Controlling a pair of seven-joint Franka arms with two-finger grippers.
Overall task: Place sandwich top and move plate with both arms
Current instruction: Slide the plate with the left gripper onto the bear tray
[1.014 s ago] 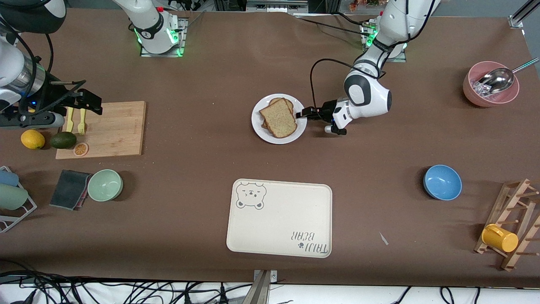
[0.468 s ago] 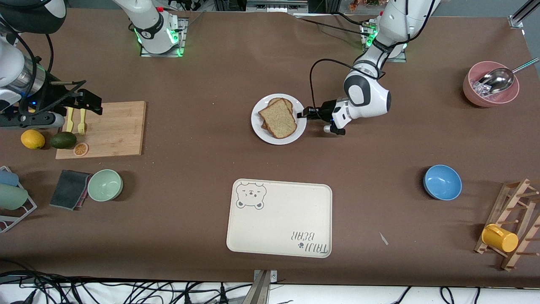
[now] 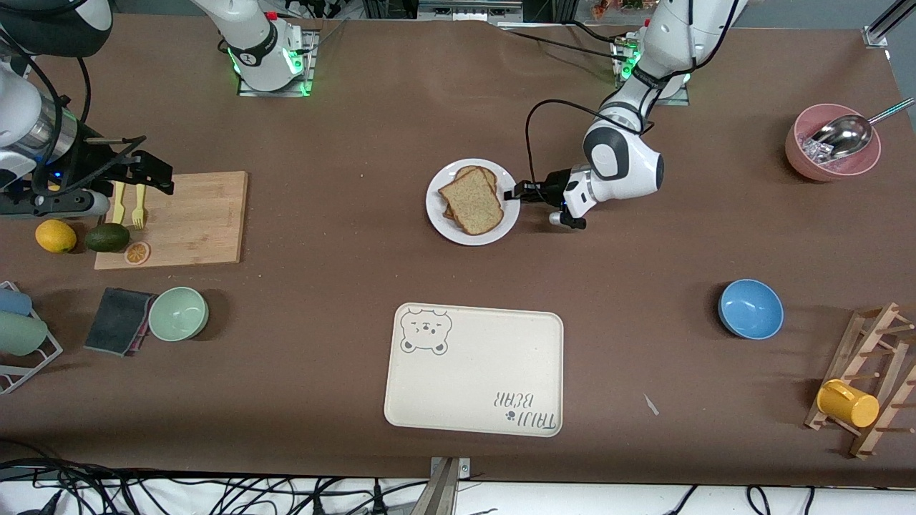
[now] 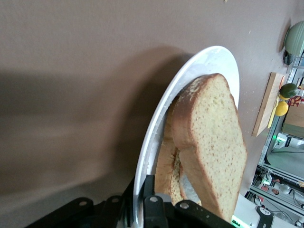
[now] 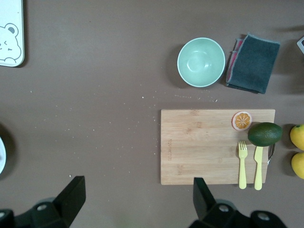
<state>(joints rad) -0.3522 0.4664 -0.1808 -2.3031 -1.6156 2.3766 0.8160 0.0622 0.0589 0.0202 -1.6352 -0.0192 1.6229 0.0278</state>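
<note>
The small white plate (image 3: 438, 214) sits mid-table. The sandwich top (image 3: 472, 200), a brown wholegrain slice, lies on a second slice on the plate, slightly askew. My left gripper (image 3: 514, 194) is low at the plate's rim on the side toward the left arm's end. In the left wrist view it (image 4: 145, 199) is shut on the plate's rim (image 4: 190, 71), one finger under it and one above, with the top slice (image 4: 209, 137) just ahead. My right gripper (image 3: 147, 172) is open and empty, up over the wooden board; the right wrist view (image 5: 137, 199) shows its fingers wide apart.
The cream bear-print tray (image 3: 474, 370) lies nearer the front camera than the plate. A wooden board (image 3: 186, 218) with fork, knife, avocado and lemons, a green bowl (image 3: 178, 313) and a cloth are at the right arm's end. A blue bowl (image 3: 750, 308), a pink bowl (image 3: 831, 151) and a rack are at the left arm's end.
Almost nothing. The left arm has shifted very slightly at the plate's rim. The right arm has not moved.
</note>
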